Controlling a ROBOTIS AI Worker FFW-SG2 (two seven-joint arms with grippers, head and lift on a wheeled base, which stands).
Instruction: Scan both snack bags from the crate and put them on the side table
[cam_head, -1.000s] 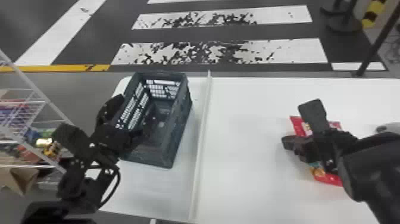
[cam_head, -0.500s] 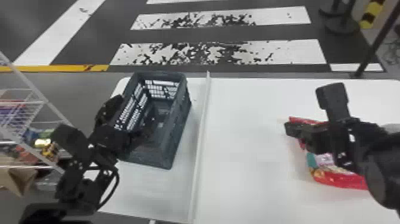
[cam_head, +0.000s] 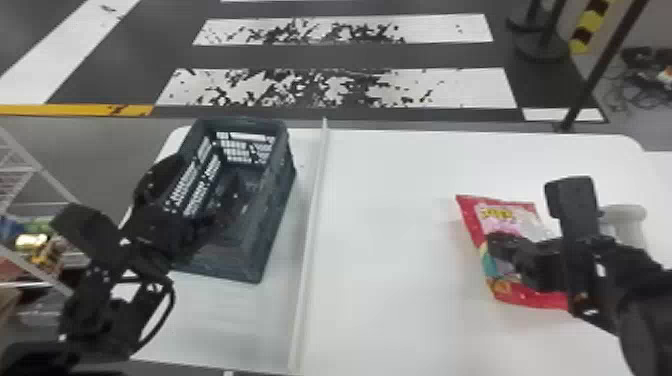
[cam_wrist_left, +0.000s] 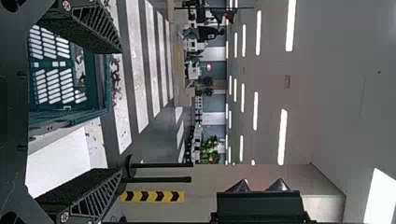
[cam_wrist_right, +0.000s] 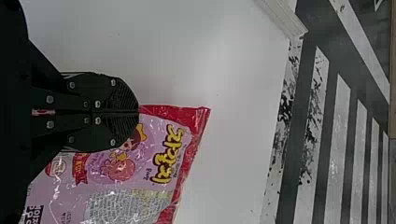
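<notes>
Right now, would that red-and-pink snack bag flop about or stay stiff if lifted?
Probably floppy: the snack bag looks like thin, creased film. It may sag to one side, as the right pincer grips it near an edge.

Table (cam_head: 390, 250): stood in front, spanning the middle and right.
Strip (cam_head: 310, 240): ran from near to far along the table, left of its middle.
Crate (cam_head: 227, 265): sat on the table, left of the strip and near it.
Snack bag (cam_head: 515, 215): was at the table's right part, well apart from the crate, one edge between the fingers of the right gripper (cam_head: 502, 247).
Shelf (cam_head: 40, 170): stood left of the table, with goods (cam_head: 37, 242) on it.
Crosswalk (cam_head: 440, 90): lay on the floor behind the table.
Pole (cam_head: 595, 75): rose behind the table, on the right.
Cables (cam_head: 640, 100): lay right of the pole.
</notes>
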